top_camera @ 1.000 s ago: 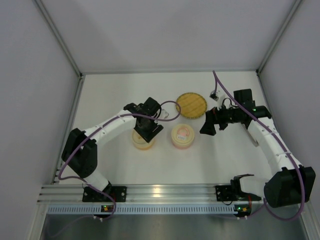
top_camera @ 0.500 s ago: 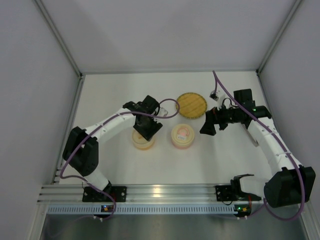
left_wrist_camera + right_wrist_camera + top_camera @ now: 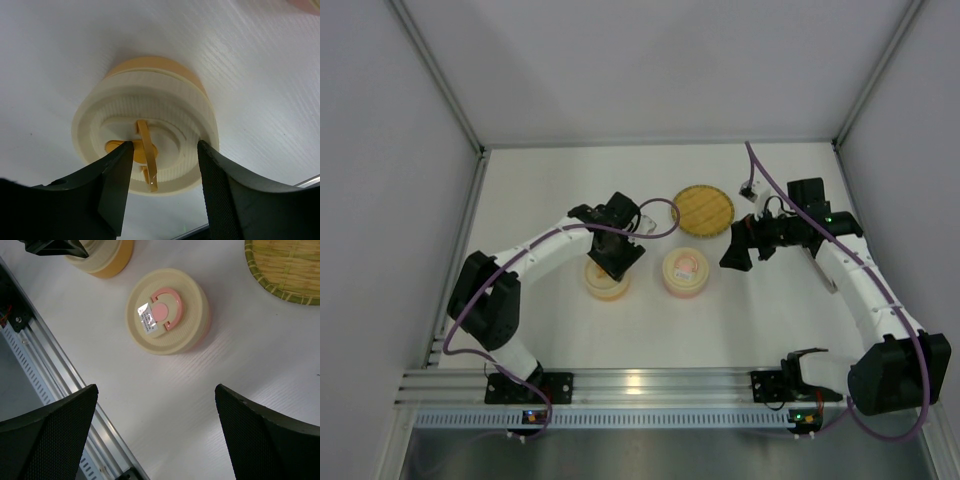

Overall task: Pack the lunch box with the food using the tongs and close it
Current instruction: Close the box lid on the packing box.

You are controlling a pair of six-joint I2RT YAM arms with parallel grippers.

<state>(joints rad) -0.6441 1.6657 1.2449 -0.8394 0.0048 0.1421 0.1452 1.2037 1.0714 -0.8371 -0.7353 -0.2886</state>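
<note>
Sitting directly under the left gripper (image 3: 165,150) is the cream lunch box (image 3: 150,100) with the orange base, lid on. Its thin orange handle (image 3: 146,152) stands upright in the middle of the lid, in the gap between the two black fingers (image 3: 112,180). The jaws are apart, one to each side of that handle. The nearer finger looks to be just beside it and perhaps brushing it, though the wrist view is too foreshortened to be sure.

Out to the gripper's right stands the second lunch box (image 3: 685,272), the pink one, also lidded, its pink handle lying flat (a small shiny label sits beside it).

The right gripper (image 3: 156,390) hangs in the air with its jaws spread wide and nothing between them. The pink lunch box lies below and ahead of it, apart from both fingers. The woven plate (image 3: 285,270) lies off to one side of that gripper, beyond the pink box. Everything rests on the white table (image 3: 570,330).
</note>
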